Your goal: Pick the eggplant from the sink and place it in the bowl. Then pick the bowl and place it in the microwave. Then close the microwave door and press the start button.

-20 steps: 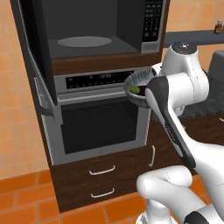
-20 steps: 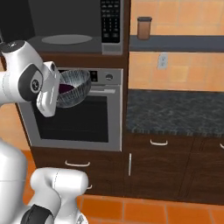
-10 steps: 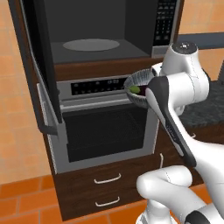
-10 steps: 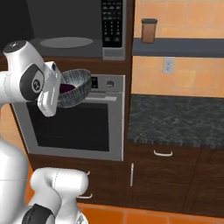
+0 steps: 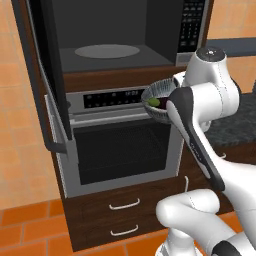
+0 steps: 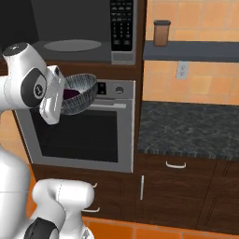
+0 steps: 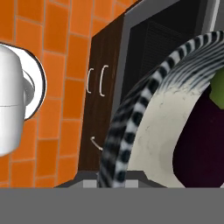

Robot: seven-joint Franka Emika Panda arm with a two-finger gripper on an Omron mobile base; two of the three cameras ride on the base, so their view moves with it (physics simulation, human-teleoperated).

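Gripper (image 7: 113, 186) clamped on bowl (image 6: 79, 92) rim, fingertips visible on either side of it in hand view. Eggplant (image 7: 201, 144) lies inside bowl, greenish end up. Bowl held in air in front of oven (image 5: 122, 150) control strip, below open microwave (image 5: 120, 37) cavity. Microwave door (image 5: 47, 65) swung wide to left.

Step in hand, judged: lift bowl to cavity height, keep level so eggplant stays in, enter centred, set on turntable (image 5: 106, 50), clear of door.

Hard to tell: grip depth on rim; cavity back dark; keypad (image 6: 121, 23) buttons too small to read.
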